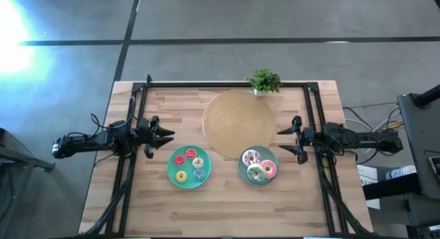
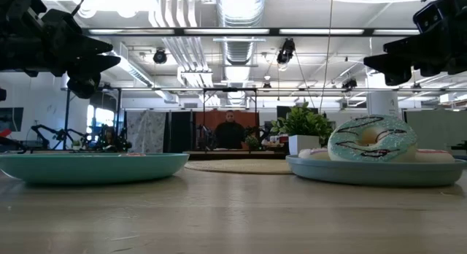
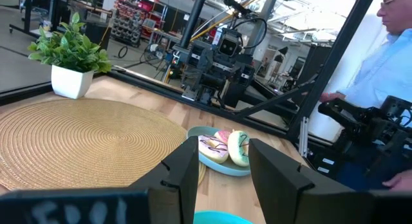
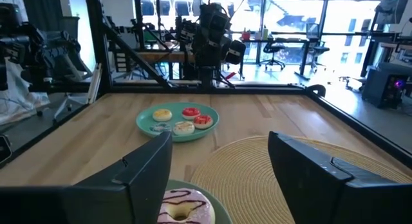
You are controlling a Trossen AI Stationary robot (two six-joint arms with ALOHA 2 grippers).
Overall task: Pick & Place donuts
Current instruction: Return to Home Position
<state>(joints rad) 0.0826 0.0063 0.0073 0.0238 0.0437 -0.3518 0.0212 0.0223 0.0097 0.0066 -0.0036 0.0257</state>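
Observation:
Three larger donuts lie on the right teal plate (image 1: 242, 172): white-pink sprinkled (image 1: 251, 157), pink (image 1: 269, 168) and green-iced (image 1: 256, 174), the last one looming in the low view (image 2: 372, 139). Five tiny donuts, two red (image 1: 190, 154), one cream (image 1: 179, 160), one yellow (image 1: 181, 176) and one blue (image 1: 199, 174), lie on the left teal plate (image 1: 172, 172). My left gripper (image 1: 169, 135) hovers open, up and to the left of the left plate. My right gripper (image 1: 283, 141) hovers open just right of the right plate. Both hang well above the table (image 2: 109, 63) (image 2: 372, 61).
A round tan mat (image 1: 238, 123) lies beyond the two plates, with a small potted plant (image 1: 265, 81) at the far edge. A dark frame (image 1: 227, 84) runs around the table. A person (image 3: 393, 50) stands beyond the right side. Bare wood stretches along the near edge.

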